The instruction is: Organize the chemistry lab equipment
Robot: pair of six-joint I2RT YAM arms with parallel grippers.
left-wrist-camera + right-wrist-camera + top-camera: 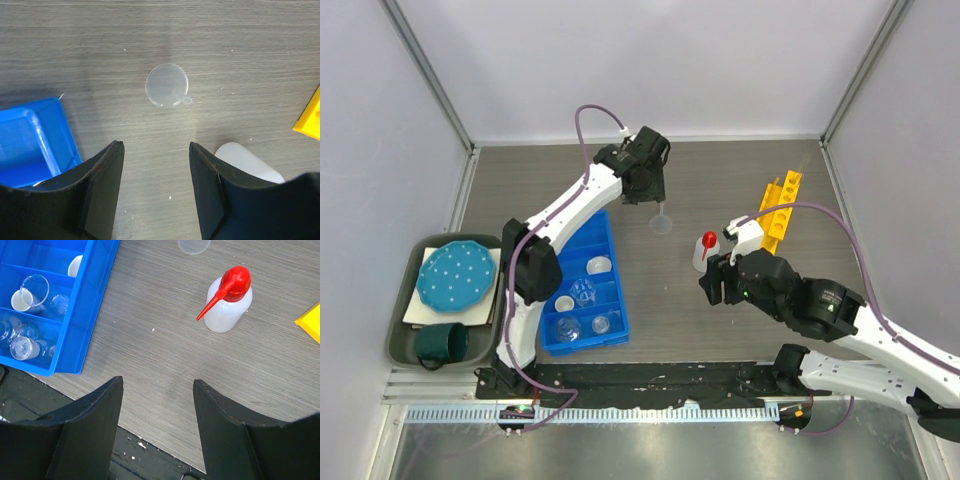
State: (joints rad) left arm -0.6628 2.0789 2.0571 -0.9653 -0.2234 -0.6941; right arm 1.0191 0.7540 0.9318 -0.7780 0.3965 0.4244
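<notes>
Clear small funnel (167, 85) sits on the grey wood-grain worktop (240, 45) near the blue divided plastic tray (30, 140), ahead of the spread left tool (156, 146); best to lower centred, straddle it, close gently.

- The grey wood-grain table (720, 190) carries everything.
- A blue divided tray (582, 235) lies left of centre.
- A clear funnel (661, 222) sits just beside the tray's far corner.
- The red-capped squeeze bottle (706, 250) stands near the yellow holed rack (778, 208).
- A dark bin (405, 350) sits at the left edge.
</notes>
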